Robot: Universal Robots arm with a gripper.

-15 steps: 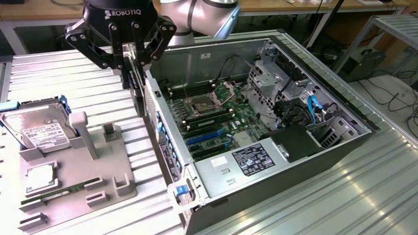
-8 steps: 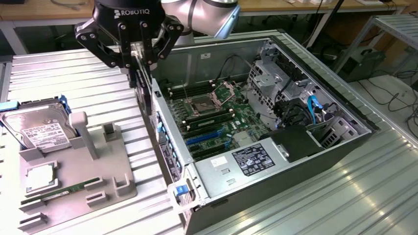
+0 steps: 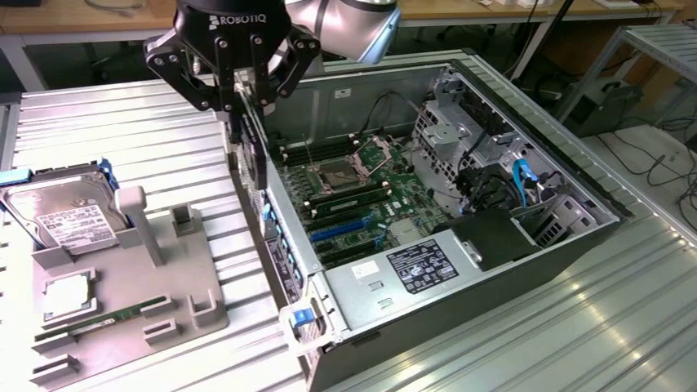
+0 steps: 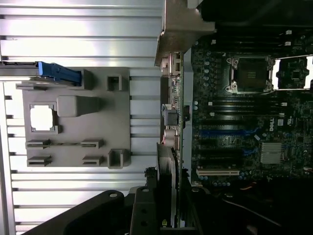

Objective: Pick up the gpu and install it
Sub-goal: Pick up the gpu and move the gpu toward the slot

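Note:
The gpu (image 3: 253,155) hangs edge-on and upright from my gripper (image 3: 241,102), whose fingers are shut on its upper edge. It is a thin dark card, held just above the open computer case's wall (image 3: 286,245) on the exterior view's left. In the wrist view the gpu (image 4: 170,164) runs away from my gripper (image 4: 168,215) along that wall, beside the motherboard (image 4: 244,122). The blue expansion slots (image 3: 338,233) lie inside the case, below the card and toward the exterior view's right of it.
A grey fixture tray (image 3: 130,294) on the exterior view's left carries a hard drive (image 3: 60,212), a processor (image 3: 68,296) and a RAM stick (image 3: 93,327). Inside the case are the power supply (image 3: 419,265), the CPU socket (image 3: 332,173) and drive bays with cables (image 3: 512,184).

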